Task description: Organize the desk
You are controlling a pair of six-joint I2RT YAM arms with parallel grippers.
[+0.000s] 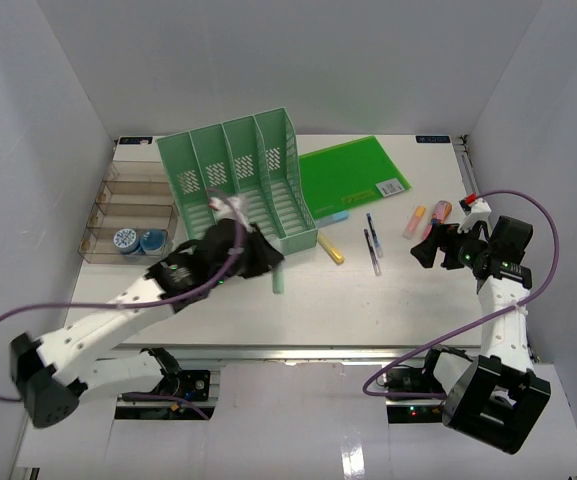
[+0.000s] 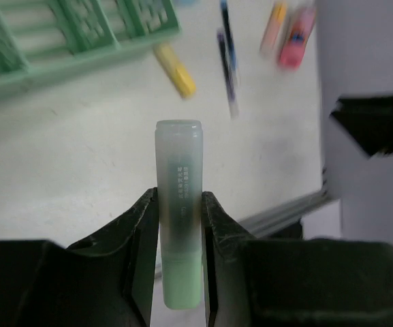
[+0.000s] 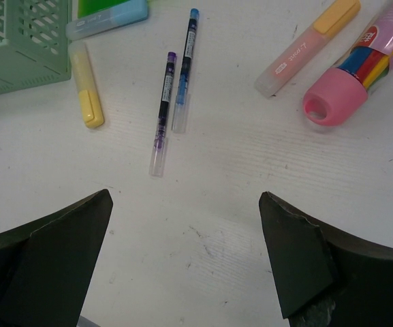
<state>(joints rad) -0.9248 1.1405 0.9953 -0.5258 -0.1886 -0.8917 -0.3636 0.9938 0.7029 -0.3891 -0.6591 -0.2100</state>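
One smooth green highlighter [image 2: 179, 157], its white print unreadable, your left gripper [image 2: 180, 204] is grasping; your right gripper [image 3: 186, 197] is gaping wide.

The left arm [image 1: 103, 328] and right arm [image 1: 501, 305] wear white link shells between black joints and black bases. A purple cable [image 1: 557, 250] loops along each. The left end effector [image 2: 179, 197] and right end effector [image 3: 186, 204] have matte black, wedge-shaped fingers [image 3: 53, 266].
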